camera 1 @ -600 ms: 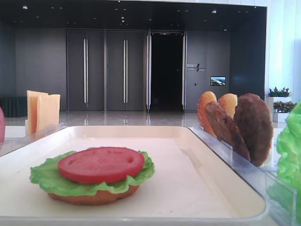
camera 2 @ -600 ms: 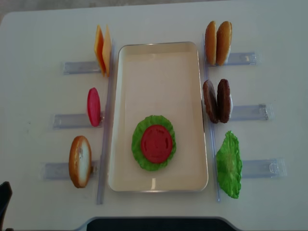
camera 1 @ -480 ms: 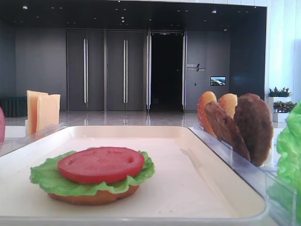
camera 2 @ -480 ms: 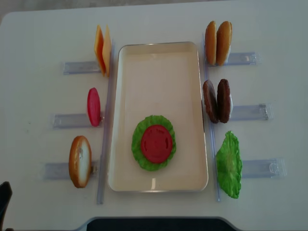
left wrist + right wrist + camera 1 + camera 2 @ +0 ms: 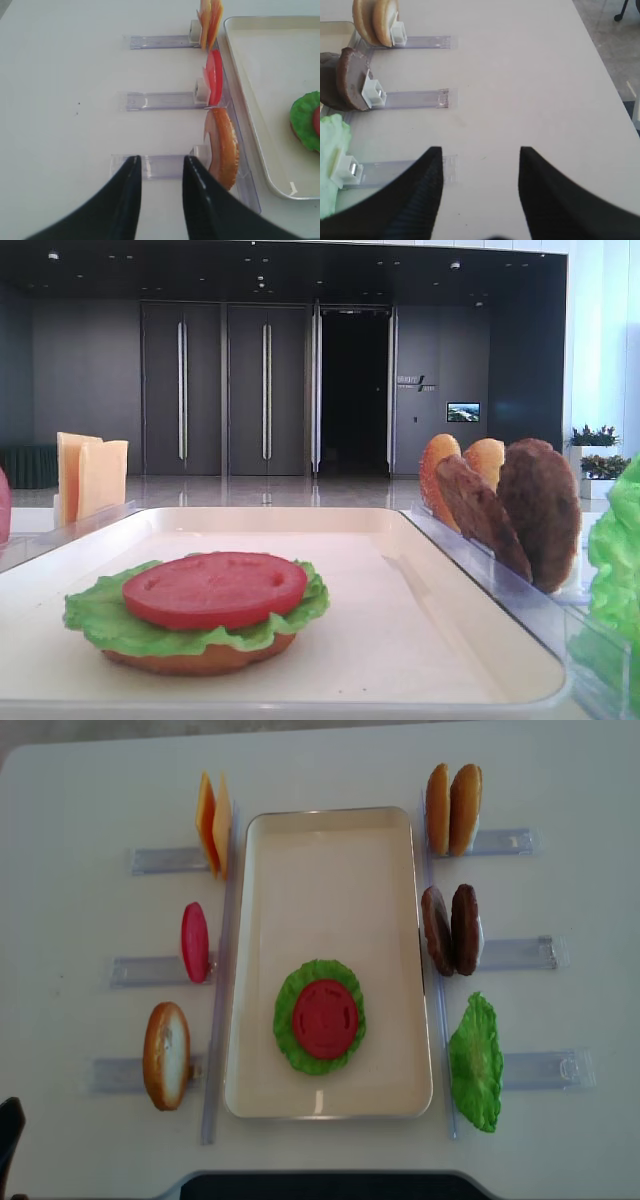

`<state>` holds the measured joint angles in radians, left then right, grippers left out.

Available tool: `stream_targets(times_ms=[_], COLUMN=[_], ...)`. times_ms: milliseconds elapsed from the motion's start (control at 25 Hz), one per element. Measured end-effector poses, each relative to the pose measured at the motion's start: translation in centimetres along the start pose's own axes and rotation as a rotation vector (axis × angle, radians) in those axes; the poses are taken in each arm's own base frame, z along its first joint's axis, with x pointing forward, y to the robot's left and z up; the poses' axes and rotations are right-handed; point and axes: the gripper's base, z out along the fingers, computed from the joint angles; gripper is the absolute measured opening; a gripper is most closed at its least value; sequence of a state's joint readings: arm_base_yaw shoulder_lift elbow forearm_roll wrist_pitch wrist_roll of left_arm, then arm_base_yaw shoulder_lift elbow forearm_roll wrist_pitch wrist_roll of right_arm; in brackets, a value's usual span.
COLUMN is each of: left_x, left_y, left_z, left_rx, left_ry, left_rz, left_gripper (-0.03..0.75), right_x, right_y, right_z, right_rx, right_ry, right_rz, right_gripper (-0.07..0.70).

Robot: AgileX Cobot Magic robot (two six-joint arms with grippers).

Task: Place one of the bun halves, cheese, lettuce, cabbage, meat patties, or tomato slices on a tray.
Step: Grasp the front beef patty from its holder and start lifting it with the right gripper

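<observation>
The cream tray point(image 5: 330, 828) holds one stack near its front: a bun half point(image 5: 200, 655), lettuce point(image 5: 288, 1020) and a tomato slice point(image 5: 325, 1018). Two meat patties point(image 5: 451, 930) stand on edge in a rack right of the tray. My right gripper point(image 5: 480, 149) hovers open over bare table, with the patties point(image 5: 347, 80) to its far left. My left gripper point(image 5: 161, 158) is open over the end of a clear rack, and a bun half point(image 5: 225, 150) stands just to its right. Neither gripper has anything between its fingers.
Left racks hold cheese point(image 5: 213, 824), a tomato slice point(image 5: 194, 942) and a bun half point(image 5: 166, 1055). Right racks hold two bun halves point(image 5: 452, 810) and a lettuce leaf point(image 5: 475, 1063). Clear rails point(image 5: 520, 1070) stick outward from each rack. The table edge runs along the front.
</observation>
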<state>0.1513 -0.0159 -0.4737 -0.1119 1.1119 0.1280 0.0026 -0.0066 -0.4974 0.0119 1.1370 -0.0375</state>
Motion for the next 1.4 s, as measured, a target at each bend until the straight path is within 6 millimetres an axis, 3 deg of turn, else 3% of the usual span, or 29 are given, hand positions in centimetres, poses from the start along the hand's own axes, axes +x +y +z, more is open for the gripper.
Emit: stream_targets(times_ms=[240, 480, 720, 840, 1040, 1400], left_x=[0.0, 0.0, 0.0, 0.0, 0.0, 0.0], left_y=[0.0, 0.0, 0.0, 0.0, 0.0, 0.0], left_z=[0.0, 0.0, 0.0, 0.0, 0.0, 0.0], left_rx=[0.0, 0.0, 0.0, 0.0, 0.0, 0.0], left_ry=[0.0, 0.0, 0.0, 0.0, 0.0, 0.0], left_rz=[-0.001, -0.001, -0.001, -0.001, -0.001, -0.001], left_gripper=[0.219, 0.219, 0.219, 0.219, 0.219, 0.219], right_x=[-1.9, -5.9, -10.5, -12.7, -16.0, -19.2], right_y=[-0.1, 0.1, 0.1, 0.0, -0.1, -0.2], right_z=[1.0, 2.5, 5.9, 8.6, 12.2, 16.7], right_rx=[-0.003, -0.038, -0.069, -0.075, -0.079, -0.081], right_ry=[0.094, 0.218, 0.392, 0.524, 0.6, 0.646], right_rz=[0.001, 0.019, 0.025, 0.025, 0.028, 0.031], right_gripper=[0.359, 0.358, 0.362, 0.362, 0.362, 0.363])
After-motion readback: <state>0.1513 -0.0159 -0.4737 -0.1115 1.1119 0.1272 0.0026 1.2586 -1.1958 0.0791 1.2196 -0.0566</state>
